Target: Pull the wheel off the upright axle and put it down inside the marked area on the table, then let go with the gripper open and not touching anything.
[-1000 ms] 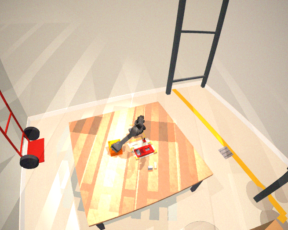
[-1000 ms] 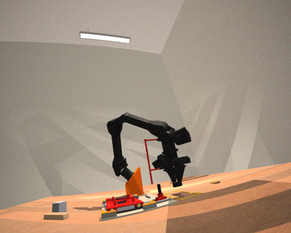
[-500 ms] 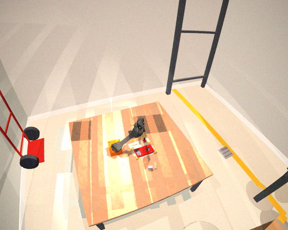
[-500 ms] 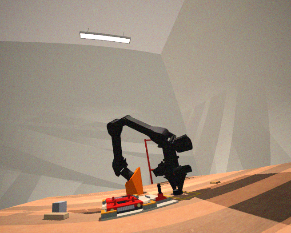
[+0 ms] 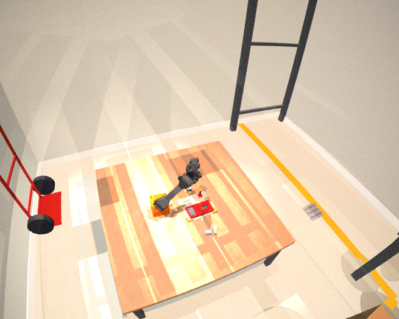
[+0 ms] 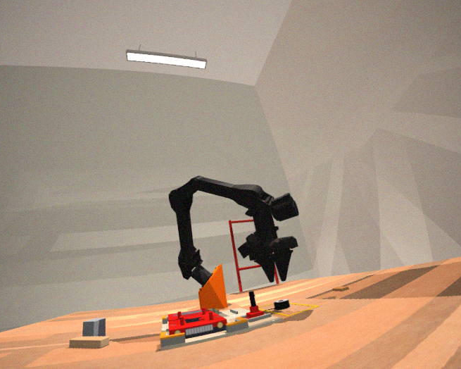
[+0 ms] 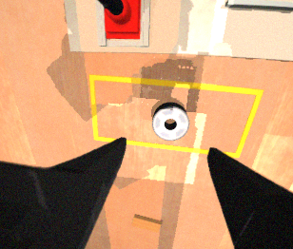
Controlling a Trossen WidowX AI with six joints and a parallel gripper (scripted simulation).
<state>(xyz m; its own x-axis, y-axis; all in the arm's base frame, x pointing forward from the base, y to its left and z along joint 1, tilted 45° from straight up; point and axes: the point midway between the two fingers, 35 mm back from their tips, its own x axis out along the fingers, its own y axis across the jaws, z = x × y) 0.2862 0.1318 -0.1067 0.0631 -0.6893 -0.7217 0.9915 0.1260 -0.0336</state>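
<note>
Yellow lines on the wooden table (image 5: 226, 247) are barely resolved in the top view; you see the arm reaching past the red fixture (image 5: 199, 208). In the exterior view, the gripper (image 6: 276, 274) hangs well above the wheel (image 6: 281, 304), which lies beyond the bare axle (image 6: 252, 297). In the wrist view, the jaws stand apart, empty, and the wheel (image 7: 170, 124) rests flat inside the marked area (image 7: 106, 78), ahead of the fingertips. Risk: descending again could knock the wheel across the line.

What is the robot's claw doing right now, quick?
Gripper: open, holding nothing, hanging above the wheel, which lies inside the yellow marked area.
</note>
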